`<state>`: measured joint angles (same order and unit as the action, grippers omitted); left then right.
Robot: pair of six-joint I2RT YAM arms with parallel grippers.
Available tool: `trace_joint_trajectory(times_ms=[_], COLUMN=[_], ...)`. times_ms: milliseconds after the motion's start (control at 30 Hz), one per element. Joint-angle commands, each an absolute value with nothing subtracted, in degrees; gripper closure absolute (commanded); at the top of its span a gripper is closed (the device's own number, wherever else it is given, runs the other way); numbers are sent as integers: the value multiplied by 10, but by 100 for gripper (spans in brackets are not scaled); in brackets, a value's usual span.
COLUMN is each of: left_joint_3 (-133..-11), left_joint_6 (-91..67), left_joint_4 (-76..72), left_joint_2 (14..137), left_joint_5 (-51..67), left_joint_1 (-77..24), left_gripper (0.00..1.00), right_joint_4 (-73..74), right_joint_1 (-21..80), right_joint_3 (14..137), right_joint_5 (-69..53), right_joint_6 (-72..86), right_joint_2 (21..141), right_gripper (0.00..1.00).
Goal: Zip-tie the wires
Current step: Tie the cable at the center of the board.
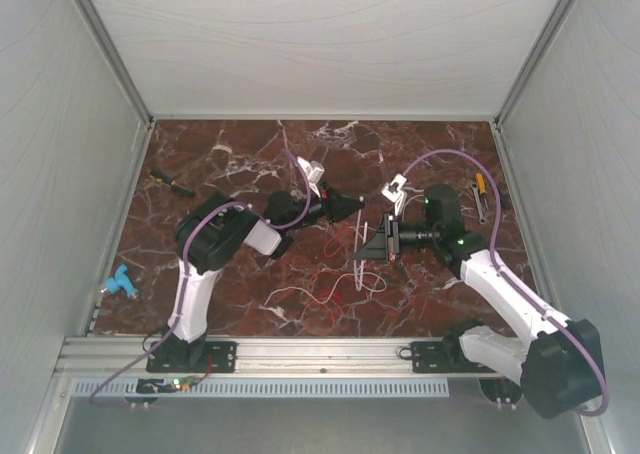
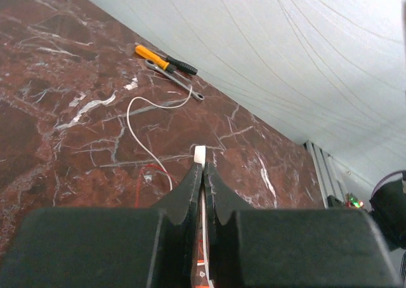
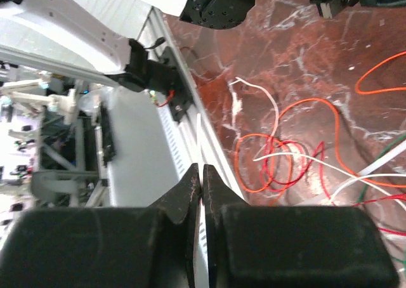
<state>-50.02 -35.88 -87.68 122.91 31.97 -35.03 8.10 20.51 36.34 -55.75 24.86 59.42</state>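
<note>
Pinching zip tie (image 2: 200, 153) — left gripper (image 2: 202, 169), jaws closed on tip; right gripper (image 3: 200, 169) likewise — wires (image 3: 277, 164) loose on table (image 1: 200, 154).

White arm links (image 1: 190, 294), black joints (image 1: 215, 239), purple cables (image 1: 450, 153)

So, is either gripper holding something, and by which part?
The left gripper is shut on the zip tie near one end, a short tip sticking out. The right gripper apparently pinches the same strip, a longer stretch running out.

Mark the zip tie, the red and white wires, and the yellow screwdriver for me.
zip tie (image 2: 199, 153): left wrist view, its free white tip.
wires (image 3: 282, 167): right wrist view, the tangled loops.
screwdriver (image 2: 152, 54): left wrist view, yellow handle.
</note>
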Motion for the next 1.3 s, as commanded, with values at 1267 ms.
trace_joint_trajectory(times_ms=[1267], left_joint_3=[-423], left_joint_6=[-129], left_joint_4=[-1049], left_joint_2=[1107], left_joint_5=[344], left_joint_1=[-358], left_gripper=[100], right_joint_4=[-13], right_joint_1=[150], right_joint_3=[509], right_joint_5=[-792], right_joint_6=[512], right_joint_2=[912], right_gripper=[100])
